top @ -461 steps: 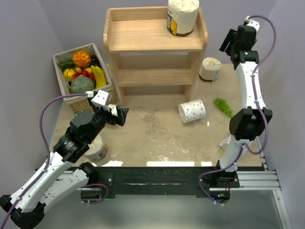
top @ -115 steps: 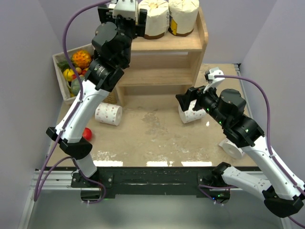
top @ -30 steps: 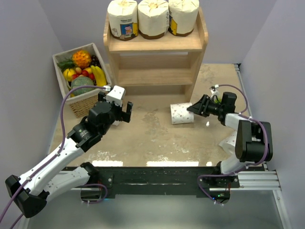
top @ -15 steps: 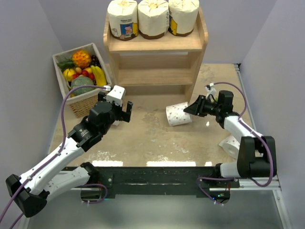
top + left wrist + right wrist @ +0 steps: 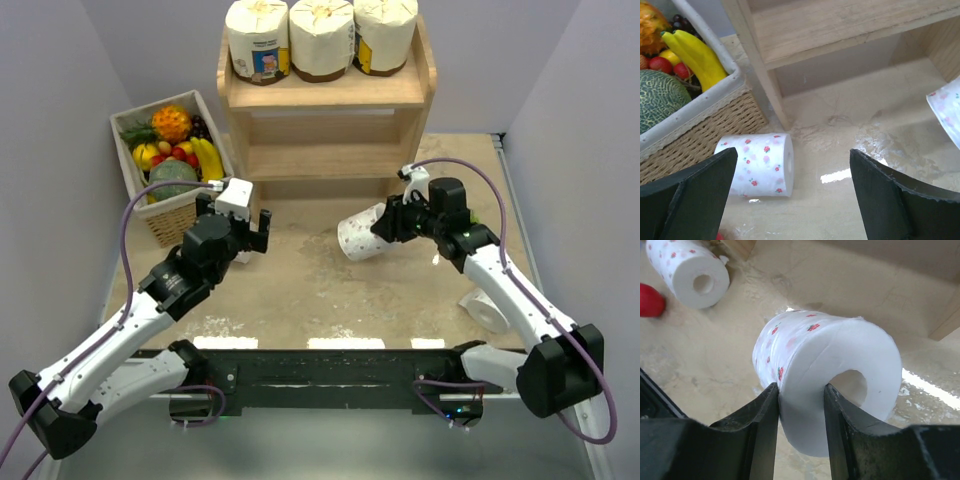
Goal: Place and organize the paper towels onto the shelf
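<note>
Three large cream paper towels stand in a row on the top board of the wooden shelf. My right gripper is shut on a small white dotted roll, pinching its wall with one finger in the core; the roll hangs just above the table, in front of the shelf's lower right. My left gripper is open above another small roll lying on its side by the basket. A third small roll lies at the right.
A wicker fruit basket stands left of the shelf, close to the lying roll. A red fruit rests on the table near that roll. The shelf's lower tier holds nothing.
The right gripper has closed on the small roll, lifted it off the table and carried it left towards the shelf. The left arm has shifted only slightly.
</note>
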`<act>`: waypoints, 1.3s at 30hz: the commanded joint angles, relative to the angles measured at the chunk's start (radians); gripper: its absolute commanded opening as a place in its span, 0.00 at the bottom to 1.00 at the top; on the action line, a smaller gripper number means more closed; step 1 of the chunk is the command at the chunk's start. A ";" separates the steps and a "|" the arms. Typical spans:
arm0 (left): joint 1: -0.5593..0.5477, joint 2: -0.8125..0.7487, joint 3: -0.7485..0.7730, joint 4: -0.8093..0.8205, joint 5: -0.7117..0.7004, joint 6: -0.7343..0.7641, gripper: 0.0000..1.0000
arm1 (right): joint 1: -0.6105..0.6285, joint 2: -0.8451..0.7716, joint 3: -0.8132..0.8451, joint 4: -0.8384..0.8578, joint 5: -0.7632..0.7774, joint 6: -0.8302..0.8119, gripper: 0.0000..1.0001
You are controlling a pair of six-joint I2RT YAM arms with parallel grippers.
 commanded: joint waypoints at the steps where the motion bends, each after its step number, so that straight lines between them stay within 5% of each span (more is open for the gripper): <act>1: 0.003 -0.038 -0.009 0.039 -0.098 -0.025 1.00 | 0.095 -0.015 0.103 -0.081 0.172 -0.118 0.30; 15: 0.005 -0.123 -0.040 0.068 -0.228 -0.034 1.00 | 0.313 0.006 0.333 -0.185 0.417 -0.402 0.29; 25: 0.003 -0.116 -0.037 0.065 -0.227 -0.036 1.00 | 0.331 0.055 0.515 -0.201 0.540 -0.626 0.29; 39: 0.005 -0.124 -0.034 0.065 -0.214 -0.039 1.00 | 0.333 0.131 0.545 -0.064 0.655 -0.893 0.29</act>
